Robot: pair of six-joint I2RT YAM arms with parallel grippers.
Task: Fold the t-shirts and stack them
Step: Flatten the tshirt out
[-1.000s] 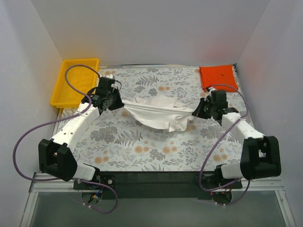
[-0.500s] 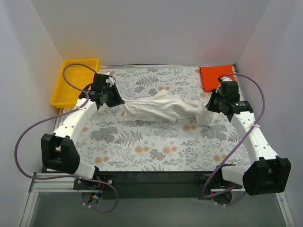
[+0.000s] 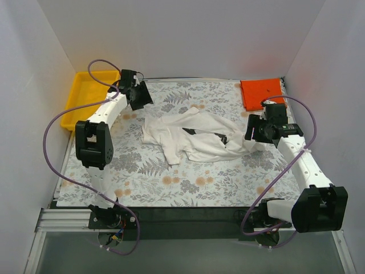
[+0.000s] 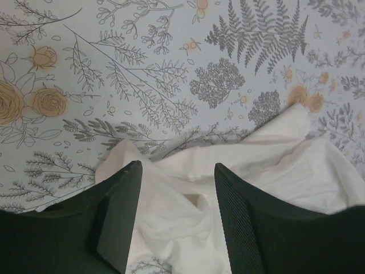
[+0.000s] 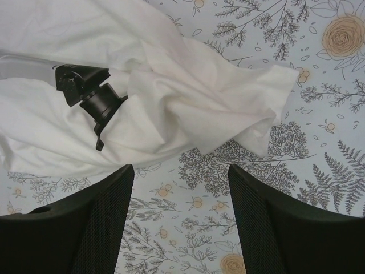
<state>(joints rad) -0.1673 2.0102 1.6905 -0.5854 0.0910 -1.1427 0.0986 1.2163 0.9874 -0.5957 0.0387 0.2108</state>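
The white t-shirt (image 3: 194, 138) lies crumpled and spread on the floral table, a bit of its black print (image 3: 219, 137) showing. The orange-red t-shirt (image 3: 262, 93) sits folded at the back right corner. My left gripper (image 3: 141, 97) hovers open at the back left, just beyond the white shirt's left edge; in the left wrist view the white cloth (image 4: 274, 165) lies loose under the left gripper (image 4: 178, 171). My right gripper (image 3: 251, 133) stands open at the shirt's right end; the right wrist view has only tablecloth inside the right gripper (image 5: 181, 171), with the shirt (image 5: 171, 85) just ahead.
A yellow plastic tray (image 3: 80, 98) stands at the back left, close behind the left arm. White walls enclose the floral table (image 3: 188, 182) on three sides. Purple cables loop from both arms.
Both grippers have opened and let go of the white shirt, which has dropped from a stretched band into a loose heap. The left arm has swung back toward the far left corner.
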